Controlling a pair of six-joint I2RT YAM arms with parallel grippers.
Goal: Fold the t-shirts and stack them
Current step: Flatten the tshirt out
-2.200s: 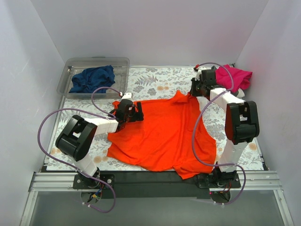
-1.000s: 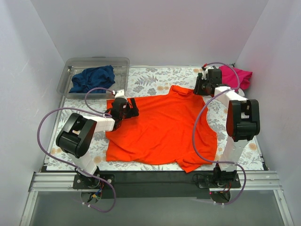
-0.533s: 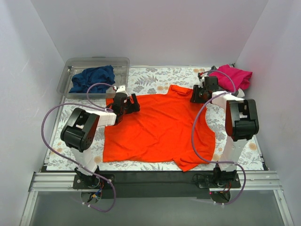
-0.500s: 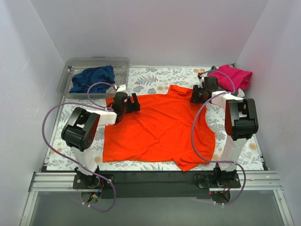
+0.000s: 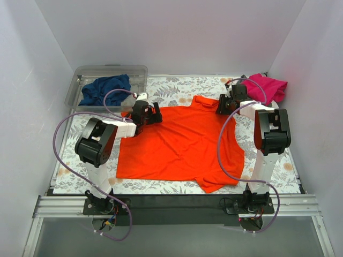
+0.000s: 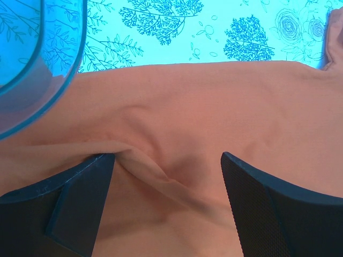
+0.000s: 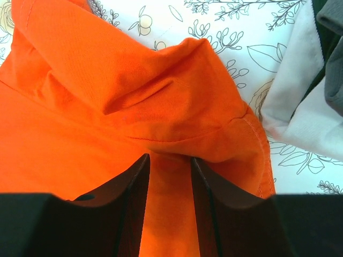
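Note:
The orange-red t-shirt lies spread flat on the patterned table, collar at the far side. My left gripper rests over its far left shoulder. In the left wrist view my left gripper is open wide, with a loose ridge of the shirt between the jaws. My right gripper sits at the far right shoulder. In the right wrist view my right gripper has its jaws a little apart over the shirt. The navy t-shirt is bunched in the tub. The magenta t-shirt lies at the far right.
The clear plastic tub stands at the far left, and its rim shows in the left wrist view. White and grey cloth lies just right of my right gripper. White walls enclose the table on three sides.
The orange shirt went from lifted and crumpled to spread flat. Only the right gripper came down onto its shoulder, the left one moving farther away and the right one nearer and to the left.

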